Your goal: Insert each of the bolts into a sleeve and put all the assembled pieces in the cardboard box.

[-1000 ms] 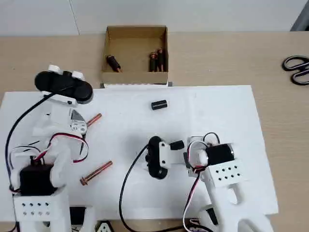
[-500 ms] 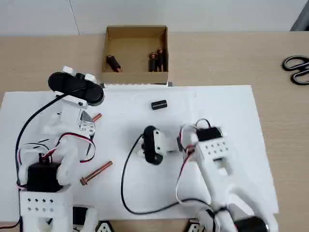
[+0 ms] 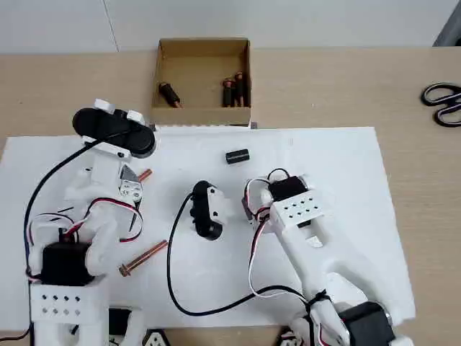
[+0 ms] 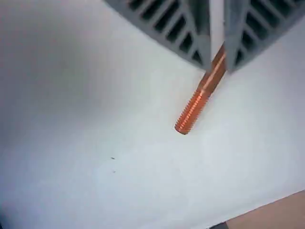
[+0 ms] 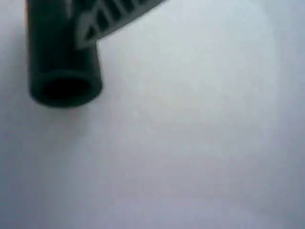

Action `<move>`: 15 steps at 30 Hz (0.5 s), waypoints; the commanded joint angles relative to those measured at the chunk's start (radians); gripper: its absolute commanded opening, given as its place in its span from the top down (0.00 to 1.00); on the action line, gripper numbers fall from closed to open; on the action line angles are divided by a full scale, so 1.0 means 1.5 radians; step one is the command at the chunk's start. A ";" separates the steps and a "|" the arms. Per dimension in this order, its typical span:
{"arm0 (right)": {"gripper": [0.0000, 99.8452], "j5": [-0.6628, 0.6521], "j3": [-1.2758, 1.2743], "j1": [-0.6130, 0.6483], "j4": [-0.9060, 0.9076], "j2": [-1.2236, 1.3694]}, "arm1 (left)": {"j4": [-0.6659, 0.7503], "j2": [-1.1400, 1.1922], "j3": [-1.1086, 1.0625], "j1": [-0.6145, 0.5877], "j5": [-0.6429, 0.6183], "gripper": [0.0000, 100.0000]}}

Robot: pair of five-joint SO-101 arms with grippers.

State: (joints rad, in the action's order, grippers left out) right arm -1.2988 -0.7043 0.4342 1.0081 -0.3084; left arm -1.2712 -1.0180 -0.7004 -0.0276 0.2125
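Note:
My left gripper (image 4: 218, 53) is shut on a copper bolt (image 4: 199, 98), whose threaded end sticks out just above the white paper. In the high view this bolt (image 3: 145, 174) points toward the middle of the table. My right gripper (image 5: 64, 26) is shut on a black sleeve (image 5: 64, 67), open end outward, and hangs over the paper's centre beside the right arm's wrist camera (image 3: 205, 210). A second copper bolt (image 3: 144, 257) lies near the front left, and a loose black sleeve (image 3: 237, 156) lies toward the back. The cardboard box (image 3: 203, 115) holds three assembled pieces (image 3: 234, 90).
The white paper (image 3: 346, 166) covers most of the wooden table. Scissors (image 3: 443, 101) lie at the far right edge. A black cable loops from the right arm across the front of the paper. Bare paper stretches right of the loose sleeve.
The right arm has carried its sleeve leftward and farther back, closer to the left gripper. The left arm shifted slightly right with its bolt, then stayed put.

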 commanded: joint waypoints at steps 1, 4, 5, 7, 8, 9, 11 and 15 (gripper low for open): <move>0.84 0.009 0.031 0.005 0.001 0.001 | 0.015 0.002 0.004 0.000 0.004 0.99; 0.84 0.009 0.030 0.002 0.030 0.001 | 0.014 0.000 0.004 0.000 0.004 0.99; 0.84 0.009 0.030 0.002 0.041 0.003 | 0.014 0.000 0.004 0.000 0.004 0.99; 0.84 0.009 0.029 -0.002 0.050 0.006 | 0.013 0.000 0.004 0.000 0.004 0.99; 0.84 0.008 0.025 -0.008 0.048 0.007 | 0.013 0.000 0.004 0.000 0.004 0.99; 0.84 0.004 0.021 -0.012 0.047 0.007 | 0.013 0.000 0.004 0.000 0.003 0.99; 0.84 0.004 0.016 -0.018 0.040 0.008 | 0.011 0.000 0.004 0.000 0.003 0.99; 0.84 -0.010 0.010 -0.030 0.038 0.009 | 0.011 0.000 0.004 0.000 0.002 0.99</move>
State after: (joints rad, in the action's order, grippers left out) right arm -1.2958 -0.7043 0.4051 1.0679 -0.2961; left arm -1.2712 -1.0180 -0.7004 -0.0276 0.2125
